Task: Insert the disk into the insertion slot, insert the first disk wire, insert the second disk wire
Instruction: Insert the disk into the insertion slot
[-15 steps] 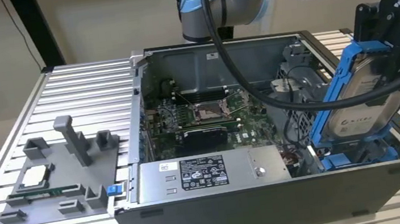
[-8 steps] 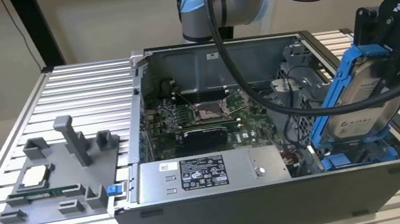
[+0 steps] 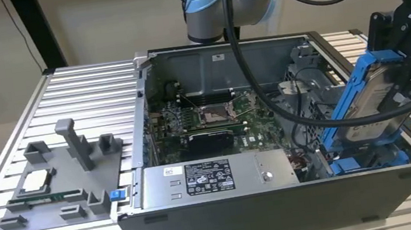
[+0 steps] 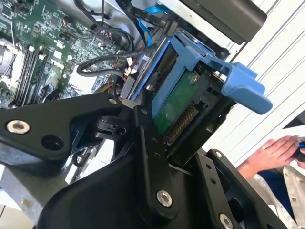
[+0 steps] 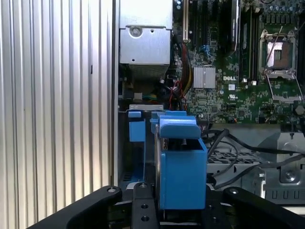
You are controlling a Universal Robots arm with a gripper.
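Ribbed aluminium table (image 3: 86, 100) underneath, carrying an open computer case (image 3: 280, 214). At the exterior view's right, black gripper (image 3: 408, 69) clamped on the disk (image 3: 372, 97), fingers (image 4: 148, 157) pressing the bright blue carrier (image 5: 183, 167) from both sides. Disk tilted steeply, upper end raised above the case rim, lower end down by the blue rails of the insertion slot (image 3: 372, 160), not lying flat in it; contact there hard to judge. On the disk's underside, green circuit board (image 4: 174, 102) facing the second wrist view. Inside the case, motherboard (image 3: 214, 120) and labelled power-supply box (image 3: 205, 178). At the exterior view's left, grey fixture plate (image 3: 51, 196) lying on the table. Beyond the disk in the second wrist view, a person's hand (image 4: 274, 152).
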